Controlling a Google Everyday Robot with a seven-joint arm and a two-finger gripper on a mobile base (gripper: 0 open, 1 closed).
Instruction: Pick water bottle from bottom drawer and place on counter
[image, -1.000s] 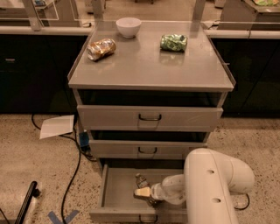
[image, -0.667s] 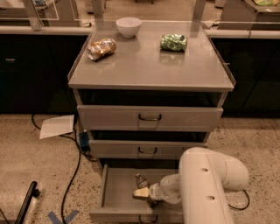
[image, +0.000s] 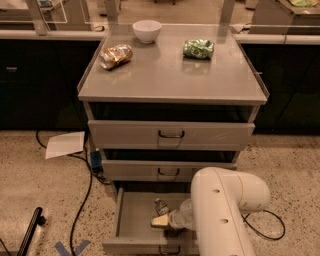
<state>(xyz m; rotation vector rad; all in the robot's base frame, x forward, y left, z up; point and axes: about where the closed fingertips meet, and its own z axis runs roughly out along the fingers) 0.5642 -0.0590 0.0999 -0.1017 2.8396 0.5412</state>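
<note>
The bottom drawer (image: 129, 220) is pulled open, the lowest of three in the grey cabinet. The water bottle (image: 160, 205), small and clear, lies inside it near the middle. My gripper (image: 159, 222) reaches into the drawer from the right, right in front of the bottle and close to it or touching it. My white arm (image: 225, 210) covers the drawer's right half. The counter (image: 170, 80) is the flat grey top of the cabinet.
On the counter lie a crushed brown can (image: 115, 55), a crushed green can (image: 198, 48) and a white bowl (image: 147, 30). The two upper drawers are shut. A sheet of paper (image: 65, 144) and black cables (image: 84, 190) lie on the floor at left.
My arm's white housing has shifted a little to the left. The gripper and the bottle stay at the same place in the drawer.
</note>
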